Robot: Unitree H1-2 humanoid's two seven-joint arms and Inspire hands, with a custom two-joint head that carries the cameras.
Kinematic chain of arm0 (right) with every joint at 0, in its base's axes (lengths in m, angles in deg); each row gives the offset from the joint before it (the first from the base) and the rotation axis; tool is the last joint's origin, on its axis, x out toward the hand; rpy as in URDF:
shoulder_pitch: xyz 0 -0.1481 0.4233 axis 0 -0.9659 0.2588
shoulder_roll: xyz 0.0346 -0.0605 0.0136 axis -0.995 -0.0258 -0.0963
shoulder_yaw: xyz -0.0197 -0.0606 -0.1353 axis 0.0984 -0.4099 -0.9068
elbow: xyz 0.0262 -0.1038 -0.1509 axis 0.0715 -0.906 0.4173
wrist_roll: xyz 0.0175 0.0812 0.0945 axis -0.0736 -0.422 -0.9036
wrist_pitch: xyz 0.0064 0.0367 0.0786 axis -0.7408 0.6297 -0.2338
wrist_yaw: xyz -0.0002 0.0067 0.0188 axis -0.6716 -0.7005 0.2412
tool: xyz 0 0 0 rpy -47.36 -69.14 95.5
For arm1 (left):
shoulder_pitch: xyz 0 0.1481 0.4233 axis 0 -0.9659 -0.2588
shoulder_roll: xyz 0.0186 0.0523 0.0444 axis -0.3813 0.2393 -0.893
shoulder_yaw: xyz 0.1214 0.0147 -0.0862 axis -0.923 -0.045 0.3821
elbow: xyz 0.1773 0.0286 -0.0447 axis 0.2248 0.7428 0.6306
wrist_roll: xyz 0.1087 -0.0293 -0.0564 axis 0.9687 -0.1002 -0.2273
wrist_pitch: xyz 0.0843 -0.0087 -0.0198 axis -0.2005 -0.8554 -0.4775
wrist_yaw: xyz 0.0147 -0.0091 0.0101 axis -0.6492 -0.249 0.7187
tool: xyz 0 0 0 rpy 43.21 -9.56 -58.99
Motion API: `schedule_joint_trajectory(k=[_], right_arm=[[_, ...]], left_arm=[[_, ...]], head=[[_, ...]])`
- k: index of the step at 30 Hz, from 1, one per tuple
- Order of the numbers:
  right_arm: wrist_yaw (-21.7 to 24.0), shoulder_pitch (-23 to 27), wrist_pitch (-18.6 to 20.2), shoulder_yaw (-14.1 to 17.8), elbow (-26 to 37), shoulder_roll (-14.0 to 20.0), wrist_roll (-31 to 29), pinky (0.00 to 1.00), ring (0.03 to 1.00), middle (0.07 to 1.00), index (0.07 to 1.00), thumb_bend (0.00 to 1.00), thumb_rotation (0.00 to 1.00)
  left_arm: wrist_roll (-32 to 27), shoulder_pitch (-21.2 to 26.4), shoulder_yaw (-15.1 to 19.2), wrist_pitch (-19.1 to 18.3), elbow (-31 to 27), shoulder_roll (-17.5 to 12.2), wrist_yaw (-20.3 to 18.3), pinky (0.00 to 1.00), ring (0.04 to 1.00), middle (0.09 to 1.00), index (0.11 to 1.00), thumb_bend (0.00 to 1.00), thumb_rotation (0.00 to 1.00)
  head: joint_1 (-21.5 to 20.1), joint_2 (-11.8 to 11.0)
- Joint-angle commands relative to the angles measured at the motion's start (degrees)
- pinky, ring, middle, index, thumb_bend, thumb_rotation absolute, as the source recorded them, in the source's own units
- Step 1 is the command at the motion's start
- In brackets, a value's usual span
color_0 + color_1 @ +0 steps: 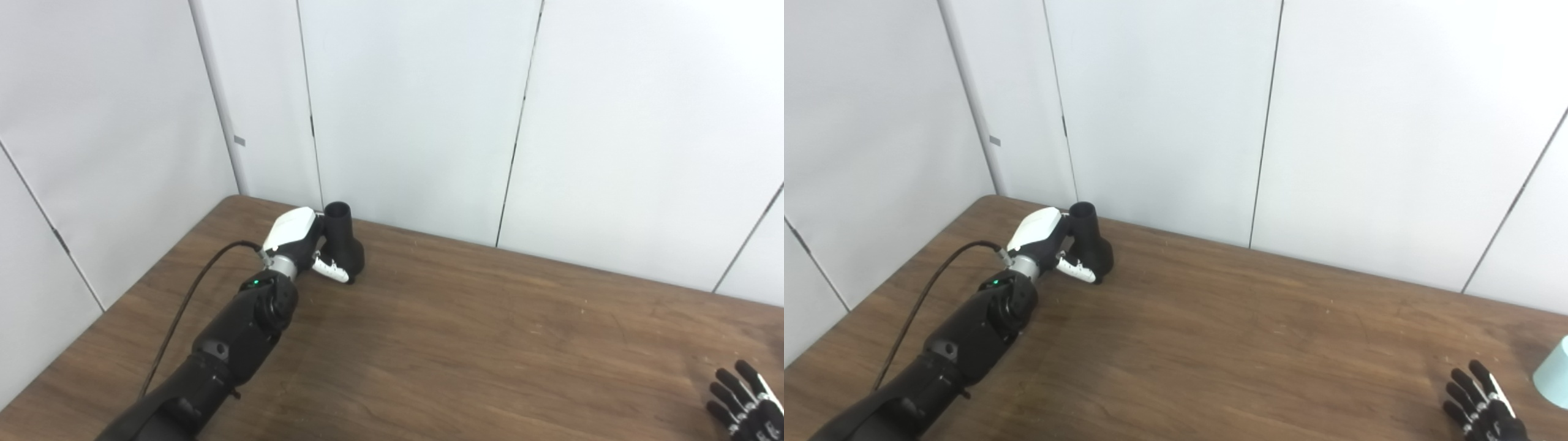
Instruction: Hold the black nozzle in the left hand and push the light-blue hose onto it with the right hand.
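The black nozzle (346,243) stands upright near the table's far left corner, its round narrow opening facing up. My left hand (299,240) is wrapped on its left side. The white thumb (331,269) lies across the nozzle's lower front, and the other fingers are hidden behind it. My right hand (1479,401) hovers low over the table's near right, open and empty, fingers spread. An end of the light-blue hose (1554,380) shows only at the right edge of the right eye view, just right of my right hand and apart from it.
The brown wooden table (465,343) runs up to white wall panels (416,110) just behind the nozzle. A black cable (190,300) loops from my left wrist down along the forearm. The table's left edge is close to my left arm.
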Motion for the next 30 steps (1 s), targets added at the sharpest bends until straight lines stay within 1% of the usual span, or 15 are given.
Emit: schedule_joint_trajectory(k=[1,3,7,14,18,21,25,30], right_arm=[[0.21,0.31,-0.08,0.09,1.43,0.1,-0.8,0.89,0.928,0.92,0.975,0.63,1.0],[0.22,0.29,-0.01,0.06,1.55,0.11,-0.92,0.89,0.928,0.922,0.975,0.63,1.0],[-0.09,0.3,0.41,-0.18,1.9,0.05,-0.73,0.89,0.931,0.925,0.974,0.63,1.0],[-0.79,0.38,1.33,-0.99,2.7,-0.15,0.22,0.88,0.929,0.919,0.965,0.63,1.0],[-0.84,0.54,0.89,-1.37,2.2,-0.25,0.86,0.88,0.93,0.919,0.962,0.63,1.0],[-1.09,0.58,1.52,-1.66,3.18,-0.5,1.14,0.88,0.931,0.918,0.961,0.63,1.0],[-1.23,0.56,2.12,-2.14,4.38,-0.87,1.4,0.9,0.935,0.919,0.966,0.63,1.0],[-1.35,0.73,2.68,-2.57,5.02,-1.28,1.52,0.91,0.942,0.925,0.973,0.63,1.0]], left_arm=[[2.03,-0.17,-0.48,-0.55,1.48,-0.74,0.26,1.0,0.735,0.592,0.484,0.52,0.05],[1.8,-0.2,-0.37,-0.2,1.49,-0.74,0.27,1.0,0.726,0.565,0.454,0.52,0.01],[1.36,-0.53,-0.07,-0.12,0.58,-0.76,-0.15,1.0,0.72,0.553,0.445,0.51,0.0],[0.34,-2.49,0.76,-2.51,-4.13,0.3,-2.59,1.0,0.714,0.551,0.445,0.51,0.0],[-0.06,-4.05,0.21,-4.81,-8.55,1.29,-5.4,1.0,0.716,0.555,0.445,0.51,0.0],[-0.15,-4.95,-0.27,-6.57,-11.67,1.78,-7.61,1.0,0.714,0.556,0.445,0.51,0.0],[-0.24,-6.52,-0.84,-9.02,-17.35,2.26,-10.73,1.0,0.713,0.557,0.445,0.51,0.0],[-0.08,-7.72,-0.88,-9.6,-21.6,2.32,-12.83,1.0,0.711,0.559,0.444,0.51,0.0]], head=[[-0.12,0.1],[-0.2,0.17],[-0.68,0.42],[-1.71,0.68],[-2.52,0.97],[-3.19,1.19],[-4.26,1.61],[-5.18,2.11]])
